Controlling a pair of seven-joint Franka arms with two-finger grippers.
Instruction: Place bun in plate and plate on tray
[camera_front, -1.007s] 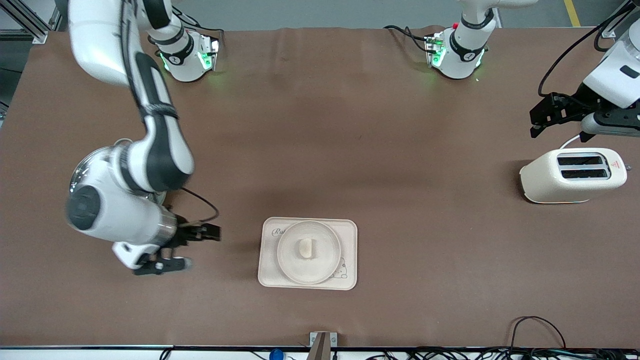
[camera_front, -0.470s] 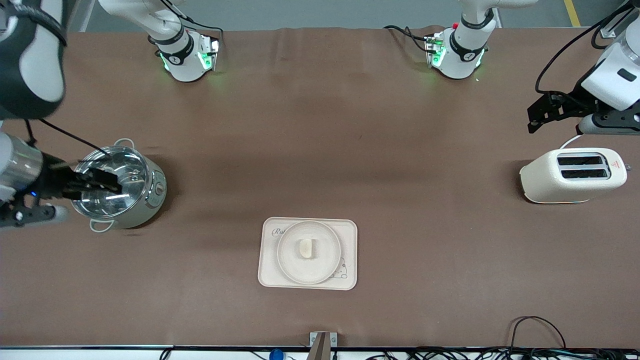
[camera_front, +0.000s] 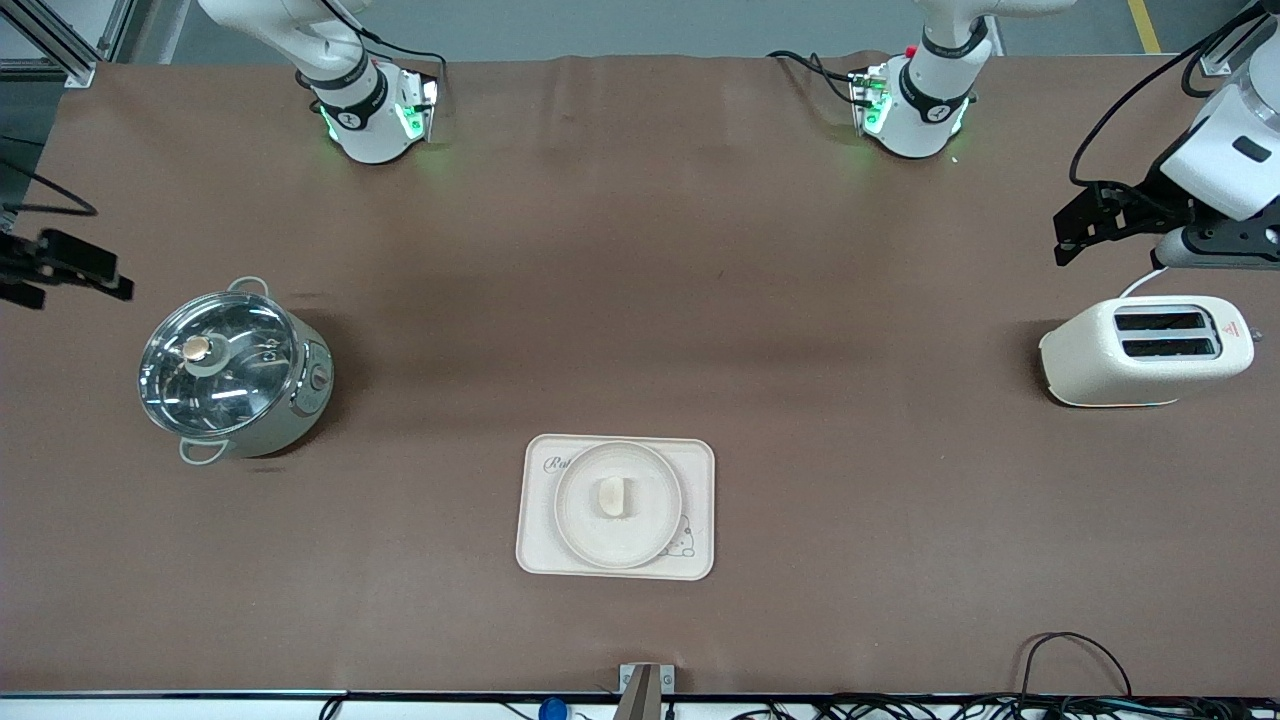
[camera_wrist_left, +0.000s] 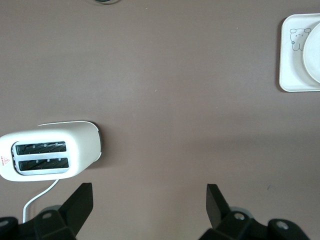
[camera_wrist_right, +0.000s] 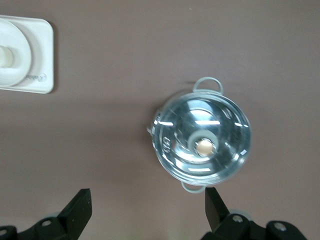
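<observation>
Since the earlier frame, the right gripper (camera_front: 60, 265) has been withdrawn past the pot (camera_front: 232, 375), spread wide, empty. The bun (camera_front: 611, 497) is seated in the plate (camera_front: 575, 525) on the tray (camera_front: 700, 500), well apart from both; the left gripper (camera_front: 1085, 225) waits over the toaster (camera_front: 1145, 350), equally open.

Bun (camera_front: 611, 496) on plate (camera_front: 575, 525); plate on tray (camera_front: 700, 560)

You see a cream-white bun (camera_front: 611, 497) on a plain cream plate (camera_front: 570, 520); cream tray (camera_front: 700, 500) with dark script lettering and a bunny outline; brown table (camera_front: 700, 250); cream toaster (camera_front: 1145, 350); shiny silver pot (camera_front: 232, 374).
</observation>
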